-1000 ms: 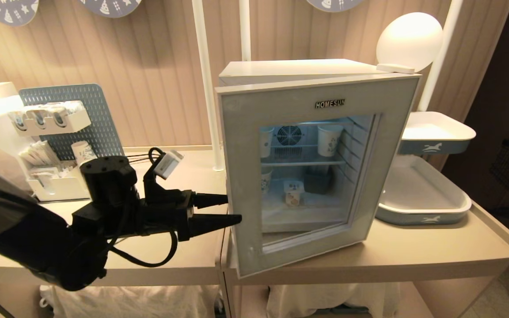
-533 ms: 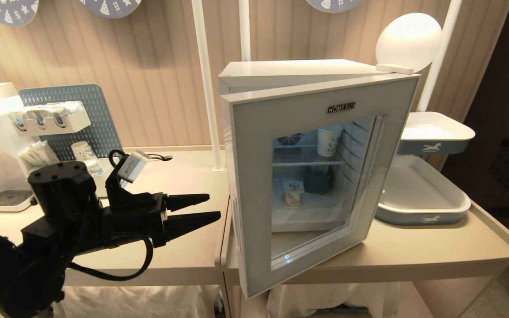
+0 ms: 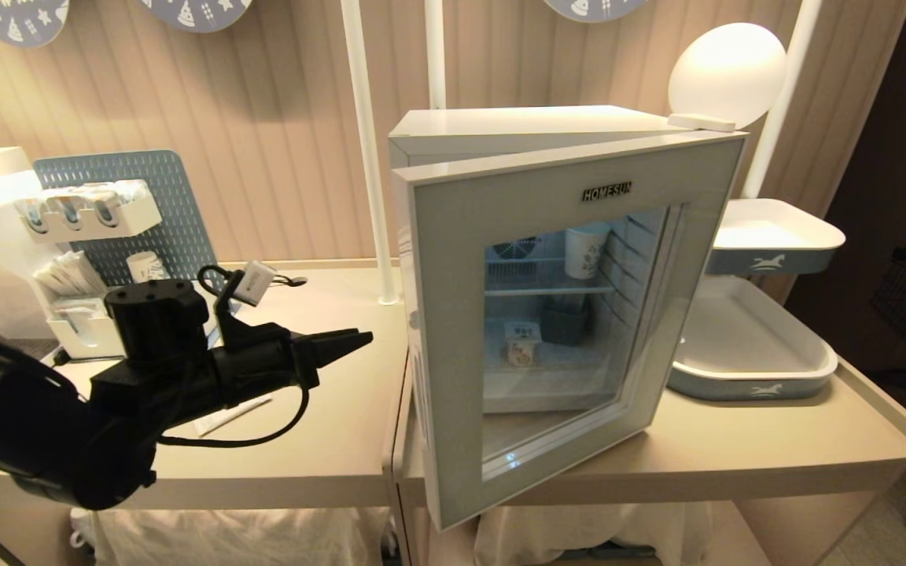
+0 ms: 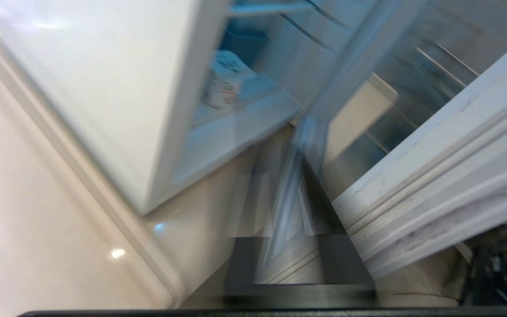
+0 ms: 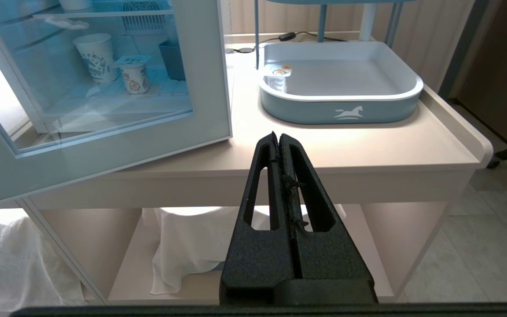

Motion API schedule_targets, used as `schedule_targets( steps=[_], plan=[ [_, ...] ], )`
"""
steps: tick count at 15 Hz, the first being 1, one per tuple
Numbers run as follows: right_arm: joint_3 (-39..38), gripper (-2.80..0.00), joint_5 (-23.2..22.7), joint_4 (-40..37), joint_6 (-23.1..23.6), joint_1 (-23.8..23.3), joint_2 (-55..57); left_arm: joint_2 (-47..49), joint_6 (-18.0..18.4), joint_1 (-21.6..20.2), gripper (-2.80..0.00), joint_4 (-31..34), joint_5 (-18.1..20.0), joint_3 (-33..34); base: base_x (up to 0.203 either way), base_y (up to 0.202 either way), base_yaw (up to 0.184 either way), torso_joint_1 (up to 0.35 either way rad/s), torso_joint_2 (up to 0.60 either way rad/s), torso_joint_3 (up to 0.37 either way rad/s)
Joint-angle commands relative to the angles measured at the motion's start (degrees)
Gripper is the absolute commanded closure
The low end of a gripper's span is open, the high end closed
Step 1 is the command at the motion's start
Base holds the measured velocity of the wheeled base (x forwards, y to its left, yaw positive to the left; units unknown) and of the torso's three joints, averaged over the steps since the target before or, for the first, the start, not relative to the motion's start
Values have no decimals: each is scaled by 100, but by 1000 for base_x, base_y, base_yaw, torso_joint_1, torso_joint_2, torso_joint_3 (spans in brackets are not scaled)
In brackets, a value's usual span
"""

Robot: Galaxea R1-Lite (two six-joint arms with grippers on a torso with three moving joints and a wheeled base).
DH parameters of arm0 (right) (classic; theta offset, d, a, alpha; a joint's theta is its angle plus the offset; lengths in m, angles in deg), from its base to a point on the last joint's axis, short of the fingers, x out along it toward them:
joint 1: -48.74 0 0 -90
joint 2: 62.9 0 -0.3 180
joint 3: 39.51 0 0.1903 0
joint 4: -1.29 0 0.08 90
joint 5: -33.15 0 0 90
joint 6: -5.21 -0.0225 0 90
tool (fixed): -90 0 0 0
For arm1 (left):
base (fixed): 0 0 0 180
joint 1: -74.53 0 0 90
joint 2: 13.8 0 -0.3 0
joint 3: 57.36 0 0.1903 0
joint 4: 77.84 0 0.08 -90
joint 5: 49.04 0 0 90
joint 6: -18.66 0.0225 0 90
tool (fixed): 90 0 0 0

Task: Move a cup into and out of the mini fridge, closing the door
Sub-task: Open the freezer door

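Note:
The mini fridge (image 3: 532, 126) stands on the table with its door (image 3: 445, 330) swung partly open at the left edge. Through the glass I see the cup (image 3: 521, 343), a small foil-lidded pot, on the fridge floor; it also shows in the right wrist view (image 5: 134, 74) and the left wrist view (image 4: 225, 86). My left gripper (image 3: 364, 339) hovers left of the door's free edge, apart from it, fingers still closing and empty. In its wrist view the left gripper (image 4: 303, 149) points at the gap between fridge body and door. My right gripper (image 5: 278, 136) is shut and parked low before the table.
Taller paper cups (image 3: 585, 250) stand on the fridge shelves. A blue-white tray (image 3: 752, 369) lies right of the fridge, and another foil-lidded pot (image 5: 278, 75) sits in it. An organiser with sachets (image 3: 91, 212) stands at the left. White poles (image 3: 366, 157) rise behind.
The door swung further open. My left gripper drew back left from the door's edge, rolled, and its fingers came closer together. The right arm stayed still.

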Motion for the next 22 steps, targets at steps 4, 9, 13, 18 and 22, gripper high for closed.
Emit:
schedule_targets(
  steps=[4,9,13,18,22],
  plan=[
    [2,0,3,-5,-16,0,0,591,-15,764,0,310,7,-625,0,0,0,0,0,0],
    [-4,0,3,-5,-7,0,0,455,-15,1233,0,322,60,-531,0,0,0,0,0,0],
    [-7,0,3,4,-7,0,0,-10,-25,1550,0,328,263,-145,0,0,0,0,0,0],
    [-7,0,3,-5,2,0,0,-319,-23,2433,0,382,333,-26,0,0,0,0,0,0],
    [2,0,3,-5,-16,0,0,-44,29,3212,0,1171,306,-877,0,0,0,0,0,0]
  ],
)
